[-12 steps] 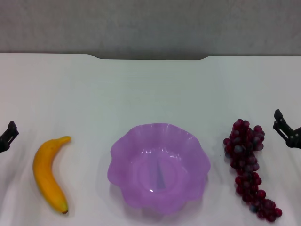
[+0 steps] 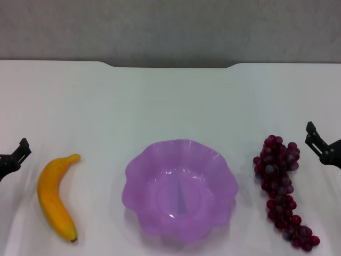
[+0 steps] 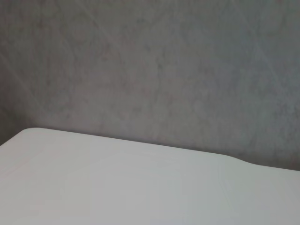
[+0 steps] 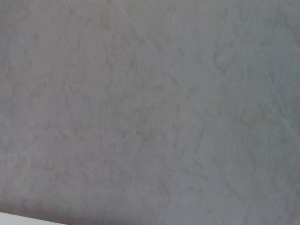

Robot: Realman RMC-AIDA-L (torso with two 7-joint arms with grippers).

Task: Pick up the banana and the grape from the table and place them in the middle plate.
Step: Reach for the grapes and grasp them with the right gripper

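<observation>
Reaching in from the left edge of the head view, the left gripper (image 2: 15,156) shows only a dark tip well above the table (image 2: 170,101), just left of the banana (image 2: 55,197) and apart from it. Too little of it is in view to tell whether it is apart or together. The right gripper (image 2: 321,145) enters from the right edge in the same way, a dark pronged tip just right of the upper part of the grape (image 2: 281,189), not touching it; here too I cannot tell how it stands.

There is one banana, one grape bunch and one plate. The banana lies flat on the left side of the table, its length running from near to far, its curved end pointing far and right and its dark tip toward the near edge. The middle plate (image 2: 139,169) sits in the centre near the front, between the two fruits and well apart from both, with nothing inside it. The grape lies on the right, stretched from far to near, its wide end far and its narrow tail trailing toward the near right corner.

The left wrist view shows only the white table and the grey wall (image 3: 154,70) behind it; the right wrist view shows almost nothing but that wall.
</observation>
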